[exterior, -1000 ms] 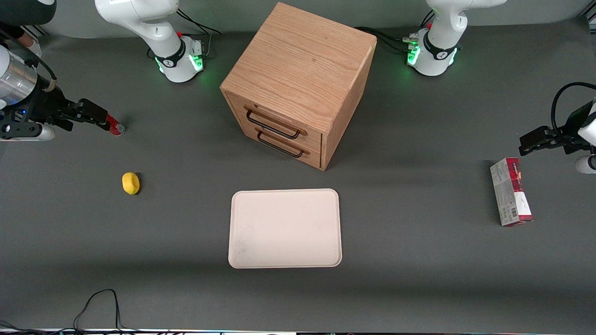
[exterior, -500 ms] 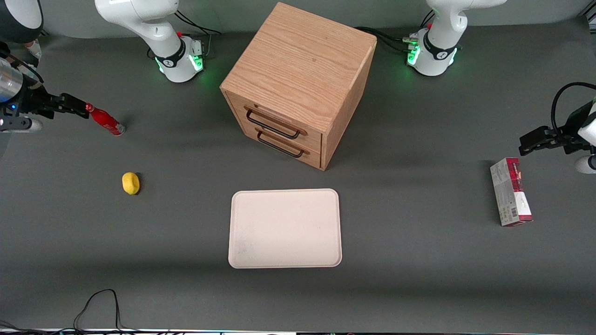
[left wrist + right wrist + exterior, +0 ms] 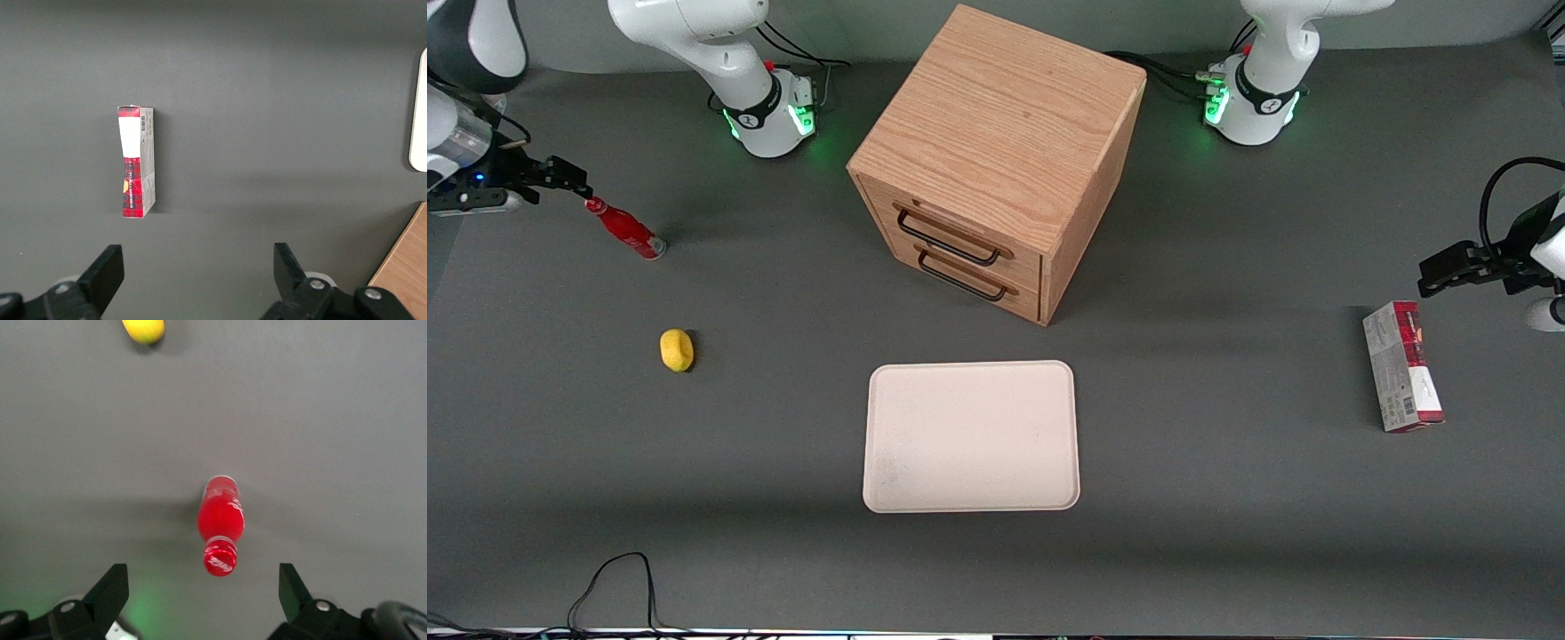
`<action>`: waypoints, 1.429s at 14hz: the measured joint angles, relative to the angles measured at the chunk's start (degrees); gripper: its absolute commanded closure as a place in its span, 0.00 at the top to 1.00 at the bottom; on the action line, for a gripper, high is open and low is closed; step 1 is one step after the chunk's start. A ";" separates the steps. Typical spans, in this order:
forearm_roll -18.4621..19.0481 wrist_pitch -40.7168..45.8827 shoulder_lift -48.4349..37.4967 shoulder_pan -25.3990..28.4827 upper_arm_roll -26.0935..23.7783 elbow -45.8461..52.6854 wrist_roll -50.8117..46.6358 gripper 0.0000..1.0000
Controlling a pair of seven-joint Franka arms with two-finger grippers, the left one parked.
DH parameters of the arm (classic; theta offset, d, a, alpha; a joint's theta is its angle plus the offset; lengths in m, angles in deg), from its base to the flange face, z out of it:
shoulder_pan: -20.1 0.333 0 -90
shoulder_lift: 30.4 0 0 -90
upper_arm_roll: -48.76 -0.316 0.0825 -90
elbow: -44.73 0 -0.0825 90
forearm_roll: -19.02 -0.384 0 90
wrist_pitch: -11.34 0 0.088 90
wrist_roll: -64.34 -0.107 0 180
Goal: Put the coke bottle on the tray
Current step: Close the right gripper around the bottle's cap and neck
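Gripper [image 3: 576,185]: I see its fingers [image 3: 110,592] spread wide, holding nothing, just above the cap of the coke bottle [image 3: 623,229]. Coke bottle: upright on the table, toward the working arm's end, well apart from the tray [image 3: 971,498]. Lemon [image 3: 677,349]: nearer the front camera than the bottle. Cabinet [image 3: 996,160]: farther from the camera than the tray.

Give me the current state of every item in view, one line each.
coke bottle: standing on the table, not gripped, off the tray.
gripper: open, above the bottle's cap, fingers apart either side.
tray: flat on the table, nothing on it.
drawer cabinet: both drawers shut.
lemon: loose on the table, nearer the front camera than the bottle.
carton: lying flat, toward the parked arm's end.
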State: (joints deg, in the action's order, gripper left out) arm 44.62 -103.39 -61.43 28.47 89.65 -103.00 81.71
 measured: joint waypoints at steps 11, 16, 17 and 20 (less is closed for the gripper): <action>5.46 -11.78 -1.13 0.18 9.16 -8.70 2.29 0.89; 5.54 -13.52 0.41 0.21 9.36 -9.00 2.91 0.53; 5.55 -13.60 0.60 0.22 9.47 -9.00 3.04 0.43; 5.59 -14.12 1.05 0.22 9.71 -8.99 3.15 0.19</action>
State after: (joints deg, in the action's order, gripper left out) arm 50.21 -117.51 -60.38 28.69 99.35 -111.99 84.86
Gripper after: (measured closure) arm 0.595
